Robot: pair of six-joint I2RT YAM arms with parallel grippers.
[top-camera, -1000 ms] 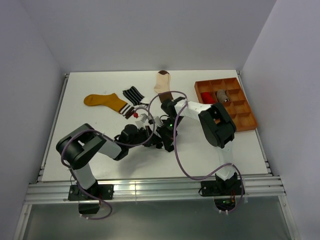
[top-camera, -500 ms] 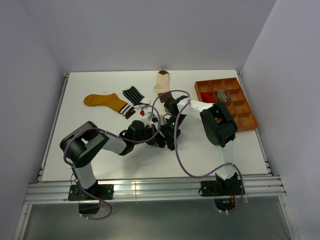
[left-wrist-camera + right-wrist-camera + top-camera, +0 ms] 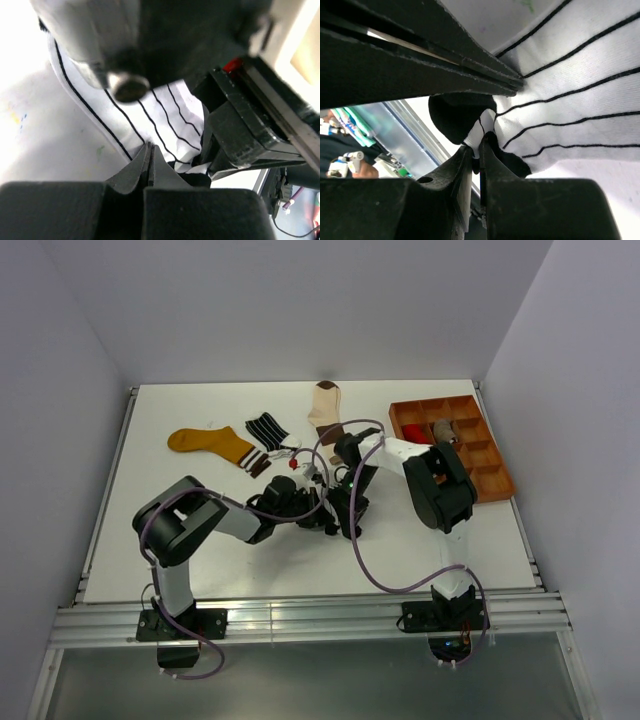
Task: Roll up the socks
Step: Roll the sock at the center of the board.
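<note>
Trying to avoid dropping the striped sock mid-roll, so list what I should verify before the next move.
1. Right gripper shut on the white striped sock: ok, fabric is pinched at its tips.
2. Left gripper holding that sock: cannot tell; its jaws are shut, with fabric right at the tips.
3. How far the sock is rolled: cannot tell, the arms cover it from above.
4. Mustard sock, black striped sock and cream sock lie beyond both grippers: ok.
5. Tray has free compartments: ok.
</note>
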